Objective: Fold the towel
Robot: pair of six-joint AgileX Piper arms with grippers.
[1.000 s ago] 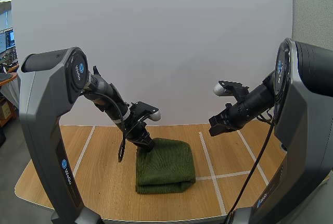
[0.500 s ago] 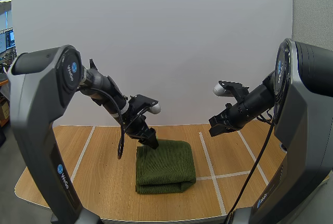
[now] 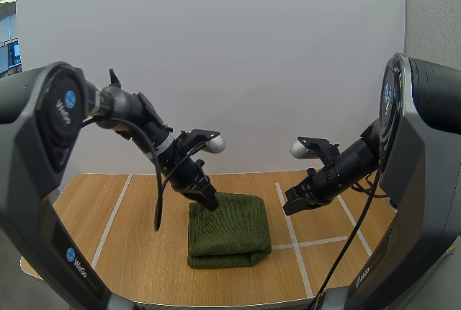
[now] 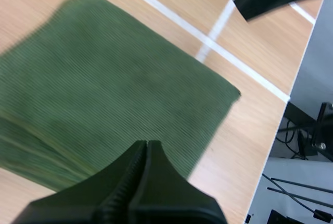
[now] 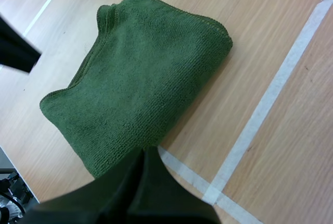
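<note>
Towel (image 3: 229, 229) already folded, laid on desk (image 3: 137, 245) centre. Left pincer (image 3: 210, 202) pressed together at its far-left corner, perhaps touching; right pincer (image 3: 292, 205) likewise pressed together, held clear. Stack to be patted flat, not dragged.

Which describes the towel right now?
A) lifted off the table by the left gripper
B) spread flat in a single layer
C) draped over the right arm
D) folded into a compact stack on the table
D: the towel lies folded on the table, layered edges stacked at one side; left gripper and right gripper are shut, holding nothing.
</note>
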